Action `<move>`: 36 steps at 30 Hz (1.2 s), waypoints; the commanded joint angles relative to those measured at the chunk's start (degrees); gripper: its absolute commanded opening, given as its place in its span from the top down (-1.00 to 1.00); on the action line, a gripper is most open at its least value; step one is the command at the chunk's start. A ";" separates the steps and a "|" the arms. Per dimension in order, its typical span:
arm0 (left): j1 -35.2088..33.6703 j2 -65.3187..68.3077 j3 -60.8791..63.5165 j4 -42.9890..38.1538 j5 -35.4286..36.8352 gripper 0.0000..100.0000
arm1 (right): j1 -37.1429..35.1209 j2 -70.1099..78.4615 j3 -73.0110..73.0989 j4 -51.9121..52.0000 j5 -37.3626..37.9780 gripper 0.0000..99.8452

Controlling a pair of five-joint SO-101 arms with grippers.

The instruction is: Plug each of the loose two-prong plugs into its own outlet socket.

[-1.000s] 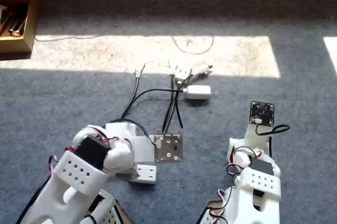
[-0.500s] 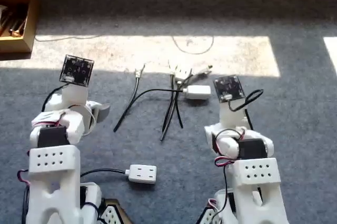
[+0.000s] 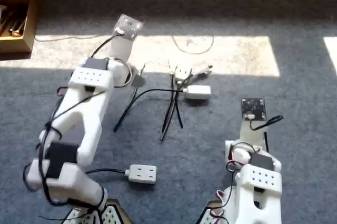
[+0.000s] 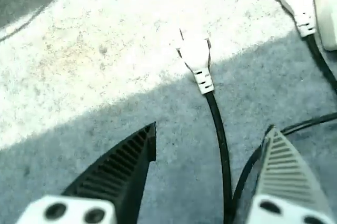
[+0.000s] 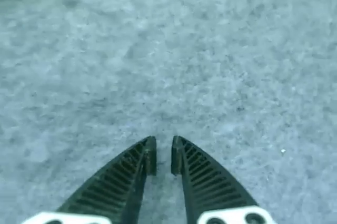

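On the left gripper [image 4: 211, 129] the fingers [image 4: 131, 161] stand wide apart and empty, straddling the black cord [image 4: 212, 109] of a white two-prong plug [image 4: 195, 55], which lies well beyond the outlet strip [image 3: 142, 173]. The right gripper [image 5: 163, 147], right of the strip, pinches its fingers almost together on nothing.

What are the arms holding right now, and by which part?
Nothing is held. The left gripper hangs open over the black cord of a white plug; the right gripper is shut, empty, above bare carpet.
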 commanded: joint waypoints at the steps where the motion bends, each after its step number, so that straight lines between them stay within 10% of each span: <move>1: 0.84 17.01 -21.14 7.21 1.93 0.36 | 2.07 -1.01 3.65 -4.70 1.05 0.87; 17: 3.21 55.34 -77.23 34.02 2.37 1.00 | 1.98 -0.92 2.77 -4.70 0.97 0.87; 27: 2.77 58.15 -102.90 50.90 1.14 0.99 | 0.66 -0.92 2.95 -4.70 0.97 0.87; 36: 11.21 37.67 -81.45 51.60 -8.62 0.99 | 2.51 -0.75 2.77 -4.79 0.62 0.87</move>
